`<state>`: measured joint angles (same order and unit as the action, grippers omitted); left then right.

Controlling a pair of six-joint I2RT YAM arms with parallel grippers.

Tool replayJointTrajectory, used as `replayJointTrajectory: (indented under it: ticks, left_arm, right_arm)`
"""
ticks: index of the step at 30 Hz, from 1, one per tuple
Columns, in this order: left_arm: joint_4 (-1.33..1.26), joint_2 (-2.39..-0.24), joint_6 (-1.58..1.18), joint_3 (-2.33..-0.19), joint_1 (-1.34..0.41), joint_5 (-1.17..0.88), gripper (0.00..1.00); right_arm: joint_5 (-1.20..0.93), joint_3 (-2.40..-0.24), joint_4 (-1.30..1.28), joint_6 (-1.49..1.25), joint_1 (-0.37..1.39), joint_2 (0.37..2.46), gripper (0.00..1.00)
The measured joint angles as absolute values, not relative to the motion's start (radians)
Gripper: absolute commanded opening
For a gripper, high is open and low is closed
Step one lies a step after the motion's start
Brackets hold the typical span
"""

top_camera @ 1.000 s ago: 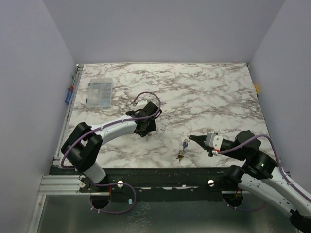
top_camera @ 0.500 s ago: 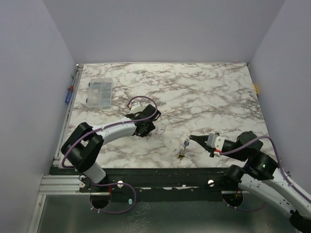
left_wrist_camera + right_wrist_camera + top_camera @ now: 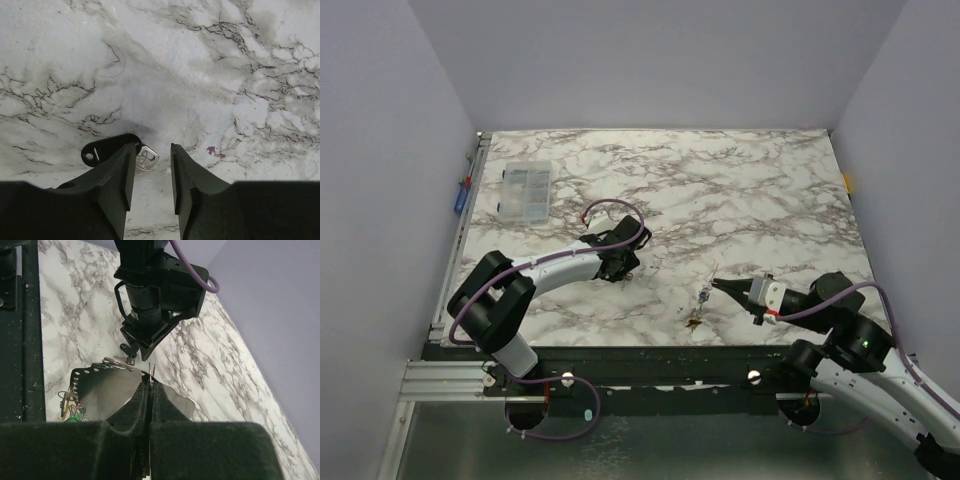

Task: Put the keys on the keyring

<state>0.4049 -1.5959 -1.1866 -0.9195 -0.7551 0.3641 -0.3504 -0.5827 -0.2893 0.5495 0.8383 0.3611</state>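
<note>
Left gripper (image 3: pixel 152 150) parted beside a black-headed key (image 3: pixel 106 149); right gripper (image 3: pixel 149 385) clenched on, seemingly, the keyring (image 3: pixel 152 371), just visible from overhead.

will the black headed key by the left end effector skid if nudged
Likely slides or spins rather than rolls: the black-headed key lies flat on the smooth-looking marble table. Probably stiff and light, a short, open metal frame with a plastic-looking head. Lying flush, it may be hard for the left end effector to pinch.
</note>
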Motion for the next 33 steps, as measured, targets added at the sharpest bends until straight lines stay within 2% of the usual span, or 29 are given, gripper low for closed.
replayJointTrajectory:
  ticks: [12, 19, 33]
  left_arm:
    - [0.397, -1.617, -1.195, -0.912, -0.755, 0.364, 0.39]
    - [0.393, -1.613, -1.196, -0.905, -0.762, 0.368, 0.52]
    - [0.398, -1.571, -1.214, -0.902, -0.783, 0.388, 0.46]
  right_arm:
    - [-0.351, -0.582, -0.289, 0.549, 0.838, 0.357, 0.01]
    - [-0.351, -0.582, -0.289, 0.549, 0.838, 0.353, 0.01]
    - [-0.351, -0.582, -0.289, 0.549, 0.838, 0.352, 0.01]
